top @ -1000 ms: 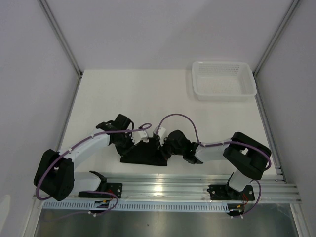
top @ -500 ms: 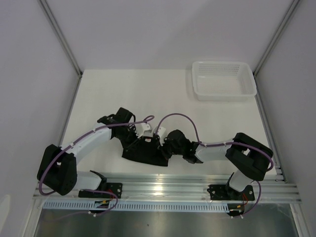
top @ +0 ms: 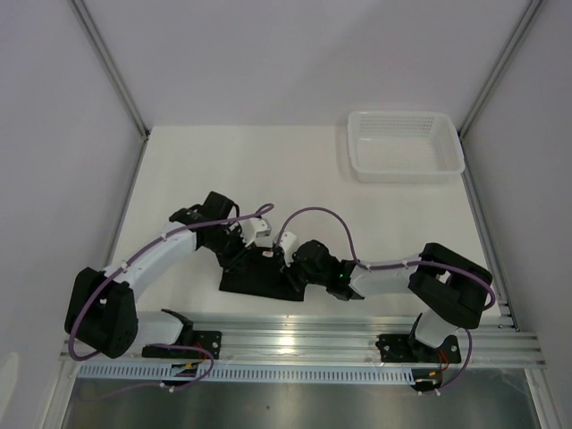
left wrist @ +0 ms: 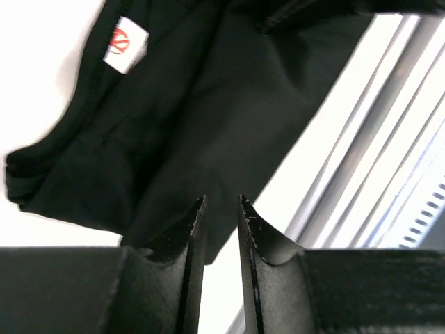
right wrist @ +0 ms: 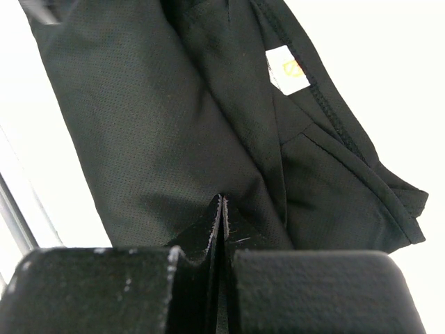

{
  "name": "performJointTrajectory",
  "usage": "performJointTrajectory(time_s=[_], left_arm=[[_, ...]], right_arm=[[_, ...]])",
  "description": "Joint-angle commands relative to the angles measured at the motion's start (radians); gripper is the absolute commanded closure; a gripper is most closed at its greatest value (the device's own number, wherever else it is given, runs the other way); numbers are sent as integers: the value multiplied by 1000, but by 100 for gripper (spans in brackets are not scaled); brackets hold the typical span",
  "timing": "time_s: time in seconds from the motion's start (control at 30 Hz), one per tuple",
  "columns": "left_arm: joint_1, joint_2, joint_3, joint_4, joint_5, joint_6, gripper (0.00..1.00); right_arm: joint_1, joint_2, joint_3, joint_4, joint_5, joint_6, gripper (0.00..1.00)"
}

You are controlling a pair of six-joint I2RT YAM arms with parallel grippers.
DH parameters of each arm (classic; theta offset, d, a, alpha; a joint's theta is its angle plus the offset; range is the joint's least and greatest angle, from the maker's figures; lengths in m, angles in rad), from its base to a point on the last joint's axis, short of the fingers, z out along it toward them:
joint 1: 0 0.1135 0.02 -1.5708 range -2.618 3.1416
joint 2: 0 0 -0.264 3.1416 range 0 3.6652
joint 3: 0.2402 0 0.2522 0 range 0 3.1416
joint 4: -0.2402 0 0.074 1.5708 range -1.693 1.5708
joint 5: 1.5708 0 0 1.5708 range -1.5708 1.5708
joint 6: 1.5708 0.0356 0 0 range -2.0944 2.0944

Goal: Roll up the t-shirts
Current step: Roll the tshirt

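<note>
Top view just shows the black t-shirt [top: 257, 281] bunched at the table's [top: 206, 170] near edge, between the arms. Wrist cams add more: left gripper [left wrist: 222, 203] slightly apart over it, right gripper [right wrist: 222, 203] pressed together, and the neck label [right wrist: 287, 70] showing.

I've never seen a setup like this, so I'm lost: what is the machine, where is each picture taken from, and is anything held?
Two robot arms are bolted at a white table's near edge. One picture looks down from above; the others come from a camera on each wrist. A black t-shirt lies between the arms; a white basket sits far right. The left fingers stand slightly apart, nothing visibly between them. The right fingers are shut at the cloth; whether they pinch it is unclear.
</note>
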Motion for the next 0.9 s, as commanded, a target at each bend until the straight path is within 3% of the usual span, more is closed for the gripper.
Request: performJointTrajectory(time_s=[0.0,0.27,0.47,0.6,0.8,0.87], left_arm=[[11,55,6,75,-43,-39,74],[91,149,-32,130,-135,-69,74],[128,141,-77,147,-128,-46,74],[128,178,-63,152,-108,-65,74],[128,211,-65,152,-91,-75,74],[128,214,-62,149,-90,-77,75]], right_arm=[[17,-14,18,30,61,24,100],[31,-31,16,31,83,12,100],[45,-66,33,7,90,-42,100],[80,-103,86,-90,157,-135,92],[164,-204,123,-231,204,-258,57],[228,-242,111,-277,269,-316,53]])
